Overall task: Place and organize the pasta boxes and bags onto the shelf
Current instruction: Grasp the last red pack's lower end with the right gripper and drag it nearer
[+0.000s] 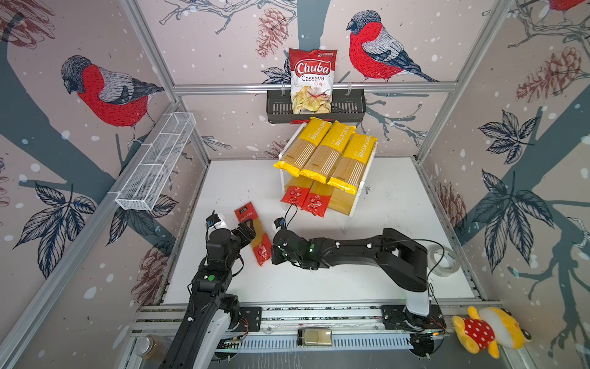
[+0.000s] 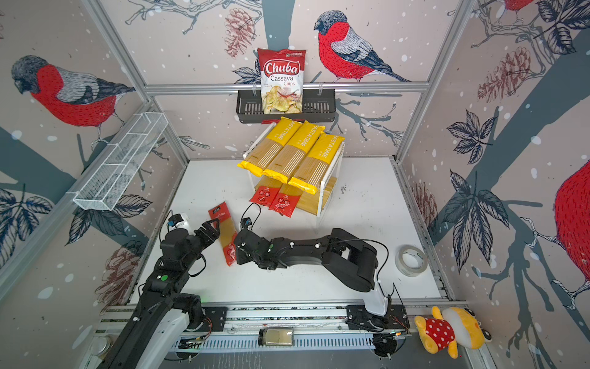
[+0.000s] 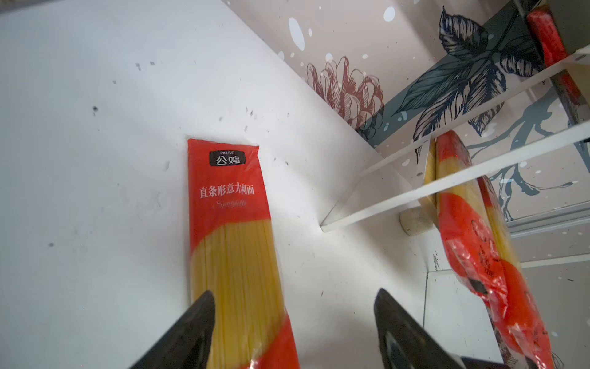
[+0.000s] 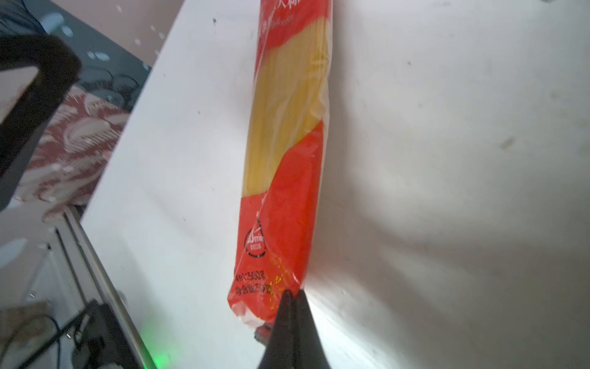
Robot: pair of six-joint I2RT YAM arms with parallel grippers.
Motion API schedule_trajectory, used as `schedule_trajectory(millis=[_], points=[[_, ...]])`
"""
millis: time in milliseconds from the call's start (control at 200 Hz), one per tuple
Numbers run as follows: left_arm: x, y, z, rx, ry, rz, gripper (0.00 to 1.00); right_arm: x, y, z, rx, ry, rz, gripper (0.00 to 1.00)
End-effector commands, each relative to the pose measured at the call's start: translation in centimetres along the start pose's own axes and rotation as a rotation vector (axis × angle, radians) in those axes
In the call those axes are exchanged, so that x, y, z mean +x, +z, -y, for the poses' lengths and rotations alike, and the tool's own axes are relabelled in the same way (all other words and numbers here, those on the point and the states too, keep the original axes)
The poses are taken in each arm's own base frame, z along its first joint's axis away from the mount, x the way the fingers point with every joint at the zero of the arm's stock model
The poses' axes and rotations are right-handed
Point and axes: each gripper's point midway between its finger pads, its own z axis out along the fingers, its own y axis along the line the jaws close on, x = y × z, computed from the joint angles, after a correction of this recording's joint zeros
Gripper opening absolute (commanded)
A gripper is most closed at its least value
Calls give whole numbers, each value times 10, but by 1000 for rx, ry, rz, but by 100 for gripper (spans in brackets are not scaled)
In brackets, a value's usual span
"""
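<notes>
The red pack (image 1: 259,242) lies on the white surface (image 1: 319,287), left of the middle and well apart from the shelf; it is long and narrow, with red film at both ends; the near end bears a round black-ringed mark, the far end a black label and white Chinese lettering over the word Spaghetti; the clear middle shows straight yellow strands. The right end effector (image 4: 291,298) is pressed together at the pack's near end, tips over its corner; whether film is caught between them I cannot tell. The left end effector (image 3: 293,300) is spread at the pack's middle; one finger sits over its long edge, the other above bare surface. Farther back stands the shelf (image 1: 344,203); two more red packs (image 1: 295,193) lie side by side on its lower board, red ends forward, bare wood to their right; three yellow bags (image 1: 325,150) marked PASTATIME lie side by side on the upper board, their windows showing spaghetti.
</notes>
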Motion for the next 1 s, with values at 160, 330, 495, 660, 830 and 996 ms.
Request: schedule_trajectory(millis=[160,330,495,660,830,996], points=[[54,9,6,8,-25,-73,76,27,-46,59,172,-44,-35,0],[75,18,0,3,-32,-130,76,62,-53,53,87,-68,-132,3],[75,19,-9,-21,-22,-109,75,77,-68,-4,-227,-170,-127,9],[75,19,-15,-43,-12,-99,75,64,-67,-6,-231,-170,-85,22],[72,21,-17,-60,7,-79,75,34,-55,17,-123,-40,-25,38],[69,26,-10,-1,-4,-62,74,4,-49,39,-51,144,124,42]])
